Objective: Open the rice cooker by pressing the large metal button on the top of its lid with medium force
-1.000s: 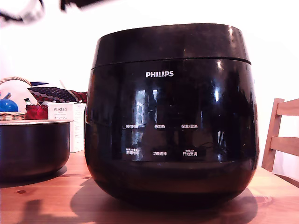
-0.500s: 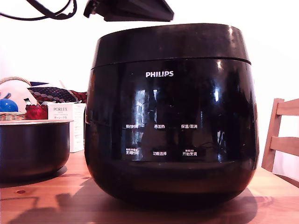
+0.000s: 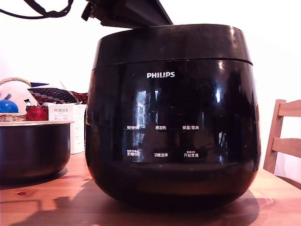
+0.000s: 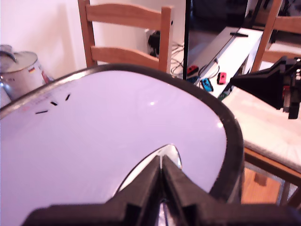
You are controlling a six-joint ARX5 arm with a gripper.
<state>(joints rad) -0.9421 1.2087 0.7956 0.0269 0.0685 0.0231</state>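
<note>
Glossy black and rounded, the PHILIPS rice cooker (image 3: 171,117) stands on a wooden table (image 3: 42,202), its wide black lid (image 3: 171,44) down. Above the lid, the black gripper (image 4: 162,170) has its jaws pressed together, tips at the shiny metal button (image 4: 171,153). At the exterior view's left sits a dark bowl-shaped pot (image 3: 33,150), a white box (image 3: 66,117) behind it.

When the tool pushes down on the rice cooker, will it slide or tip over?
Probably neither. The rice cooker looks broad, squat and heavy, sitting flat on the wooden table. The closed tool presses from above, so force likely goes downward. Its glossy lid may be slippery.
</note>
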